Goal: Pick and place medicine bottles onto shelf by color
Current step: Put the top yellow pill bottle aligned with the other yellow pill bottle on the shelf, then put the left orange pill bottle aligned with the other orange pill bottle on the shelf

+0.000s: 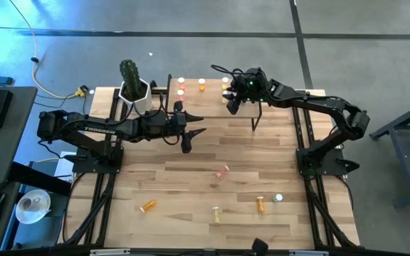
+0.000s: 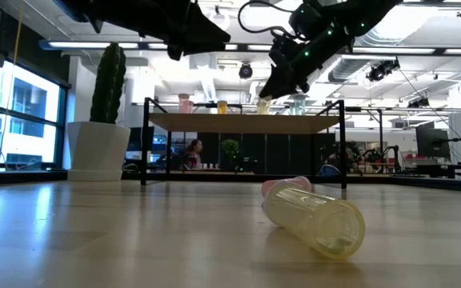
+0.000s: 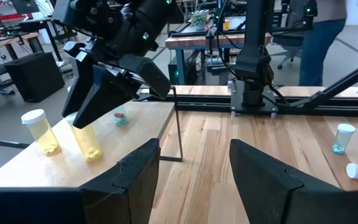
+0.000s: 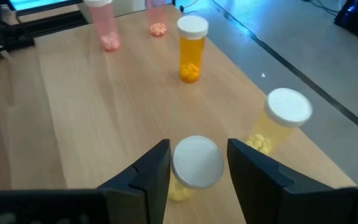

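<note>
The shelf (image 1: pixel 212 107) stands at the table's far edge. On it stand two pink bottles (image 4: pixel 107 28), an orange bottle (image 4: pixel 191 50) and a yellow bottle (image 4: pixel 278 121). My right gripper (image 1: pixel 232 102) is over the shelf, shut on another yellow bottle (image 3: pixel 87 140). My left gripper (image 1: pixel 191 135) is open and empty above the table, near the shelf's near edge. Several bottles lie on the near table: pink (image 1: pixel 223 171), orange (image 1: pixel 148 205), yellow (image 1: pixel 216 212), orange (image 1: pixel 260 204), pale green (image 1: pixel 278 198). My right gripper holds the yellow bottle's top end, one finger on each side of the white cap (image 4: pixel 197 163). The fingers slant down from above. The bottle stands upright, its bottom (image 3: pixel 92 155) at the shelf board; whether it rests on the board, I cannot tell.
A white pot with a cactus (image 1: pixel 134 89) stands left of the shelf. A teal bottle stands on the shelf board. The shelf's thin black leg (image 3: pixel 178 124) stands ahead of my left gripper. The table's middle is bare wood but for a pink bottle.
</note>
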`<act>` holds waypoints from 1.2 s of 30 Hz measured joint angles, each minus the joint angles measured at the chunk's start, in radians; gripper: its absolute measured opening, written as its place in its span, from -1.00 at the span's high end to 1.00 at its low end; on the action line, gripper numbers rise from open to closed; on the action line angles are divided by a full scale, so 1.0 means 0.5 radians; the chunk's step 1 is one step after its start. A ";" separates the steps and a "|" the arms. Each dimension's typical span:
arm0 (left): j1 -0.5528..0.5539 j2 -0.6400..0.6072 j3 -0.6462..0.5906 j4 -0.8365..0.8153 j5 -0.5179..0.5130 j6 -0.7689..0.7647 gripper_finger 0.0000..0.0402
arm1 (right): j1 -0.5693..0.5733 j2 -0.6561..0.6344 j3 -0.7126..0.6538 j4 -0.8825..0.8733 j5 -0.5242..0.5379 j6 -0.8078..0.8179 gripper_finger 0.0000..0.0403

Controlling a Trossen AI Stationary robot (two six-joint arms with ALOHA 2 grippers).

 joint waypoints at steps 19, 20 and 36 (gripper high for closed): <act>0.000 0.000 0.000 -0.008 0.001 0.000 0.07 | 0.022 0.000 0.114 -0.139 0.025 -0.017 0.25; 0.000 0.000 0.000 -0.007 0.001 0.000 0.07 | 0.022 -0.001 0.114 -0.141 0.025 -0.017 0.25; -0.033 -0.091 -0.002 -0.351 0.004 -0.151 0.07 | 0.058 -0.239 0.117 -0.205 0.022 -0.059 0.25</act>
